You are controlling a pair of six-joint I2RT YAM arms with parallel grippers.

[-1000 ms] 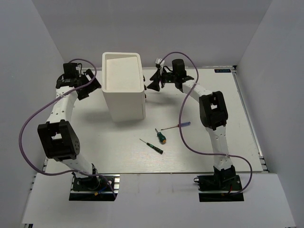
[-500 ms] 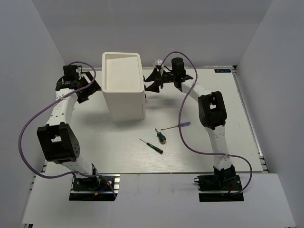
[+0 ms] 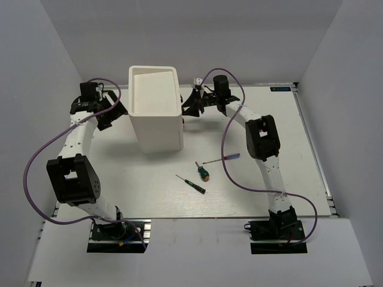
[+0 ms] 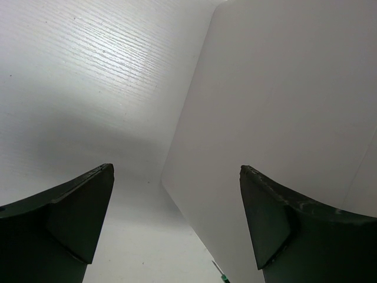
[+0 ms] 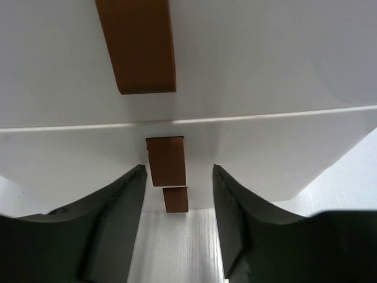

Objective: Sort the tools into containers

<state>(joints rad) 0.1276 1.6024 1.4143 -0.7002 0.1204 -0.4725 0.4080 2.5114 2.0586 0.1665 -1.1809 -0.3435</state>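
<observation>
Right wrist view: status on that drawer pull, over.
Left claw open, beside the white box. Right claw open, straddling a brown knob, not gripping yet. Three screwdrivers on the table, unsorted. Nothing seen blocking the drawer.

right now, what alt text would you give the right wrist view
The right gripper has its two dark fingers open on either side of a brown knob on the white drawer box, seen close up. A second brown knob sits higher up, above a thin seam.
</observation>
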